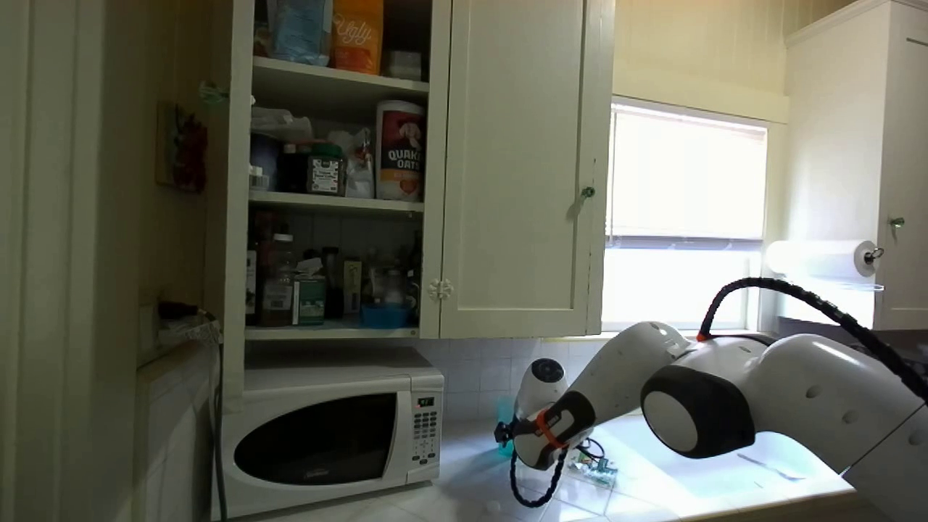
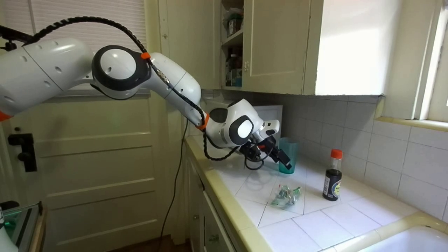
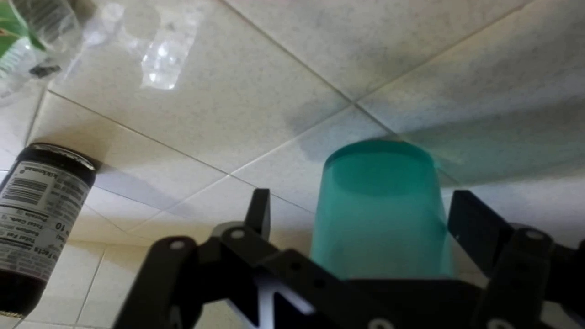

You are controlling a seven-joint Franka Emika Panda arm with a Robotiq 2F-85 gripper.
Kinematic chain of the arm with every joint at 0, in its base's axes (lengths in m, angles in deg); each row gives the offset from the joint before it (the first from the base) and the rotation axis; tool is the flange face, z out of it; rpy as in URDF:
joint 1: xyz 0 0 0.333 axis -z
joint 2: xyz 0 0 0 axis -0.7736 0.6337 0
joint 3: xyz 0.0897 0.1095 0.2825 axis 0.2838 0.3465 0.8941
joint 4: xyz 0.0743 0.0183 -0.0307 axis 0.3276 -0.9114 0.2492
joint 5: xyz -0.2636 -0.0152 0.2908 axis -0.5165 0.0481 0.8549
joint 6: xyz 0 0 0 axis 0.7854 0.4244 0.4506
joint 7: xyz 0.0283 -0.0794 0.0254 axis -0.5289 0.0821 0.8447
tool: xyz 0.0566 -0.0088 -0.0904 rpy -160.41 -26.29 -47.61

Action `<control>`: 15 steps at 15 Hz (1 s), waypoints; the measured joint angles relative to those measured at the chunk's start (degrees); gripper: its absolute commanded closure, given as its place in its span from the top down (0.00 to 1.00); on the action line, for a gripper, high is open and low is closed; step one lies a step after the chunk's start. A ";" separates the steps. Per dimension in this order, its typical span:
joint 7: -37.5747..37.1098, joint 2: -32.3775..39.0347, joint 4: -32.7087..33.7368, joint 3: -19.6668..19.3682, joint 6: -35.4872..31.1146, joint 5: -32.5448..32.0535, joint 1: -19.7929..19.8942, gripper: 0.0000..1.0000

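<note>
In an exterior view we see the arm (image 2: 176, 84) extend from the left edge, at first high over the floor. After the dark-ringed joint it slopes down toward the counter (image 2: 329, 229). Its wrist is bent there, and from the wrist the gripper (image 3: 365, 214) points obliquely downward, its tips low over the tiles. The black cable (image 2: 92, 21) makes a high arch above the arm, then a smaller loop under the wrist.

In the wrist view we notice that the two fingers (image 3: 259, 212) stand wide apart, with the cup (image 3: 379, 219) between them. The cup is closer to the finger at the right of this view; whether they touch, we cannot tell. On the left side of the cup a clear gap is visible.

The cup is teal and stands upright on the counter, before the tiled wall. Near it we find the bottle (image 2: 331, 183), upright, with a red cap, and the crumpled bag (image 2: 286, 196), which lies on the tiles.

In an exterior view the microwave (image 1: 326, 442) stands under the cupboard (image 1: 507, 167), to the left of the wrist, and here a black finger shows at the wrist's left.
</note>
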 measured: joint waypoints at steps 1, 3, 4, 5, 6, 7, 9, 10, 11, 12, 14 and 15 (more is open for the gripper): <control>0.14 0.00 0.04 -0.14 0.00 0.06 -0.05 1.00; 0.36 0.02 0.16 -0.35 0.00 0.16 -0.08 1.00; 0.89 0.05 0.28 -0.24 0.00 0.27 0.04 1.00; 1.47 0.11 0.43 -0.09 0.00 0.47 0.14 1.00; 1.93 0.20 0.61 -0.04 0.00 0.59 0.19 1.00; 2.33 0.35 0.89 0.02 0.00 0.74 0.24 1.00; 3.19 0.93 1.94 0.23 0.00 0.98 0.48 1.00; 3.55 1.26 2.51 0.36 0.00 1.08 0.66 1.00; 3.84 1.70 3.27 0.59 0.00 1.22 0.96 0.99; 4.14 2.13 3.94 0.85 0.00 1.39 1.28 0.74; 4.63 3.19 5.49 1.27 0.00 1.96 1.97 0.70; 4.87 3.74 6.28 1.48 0.01 2.19 2.30 0.60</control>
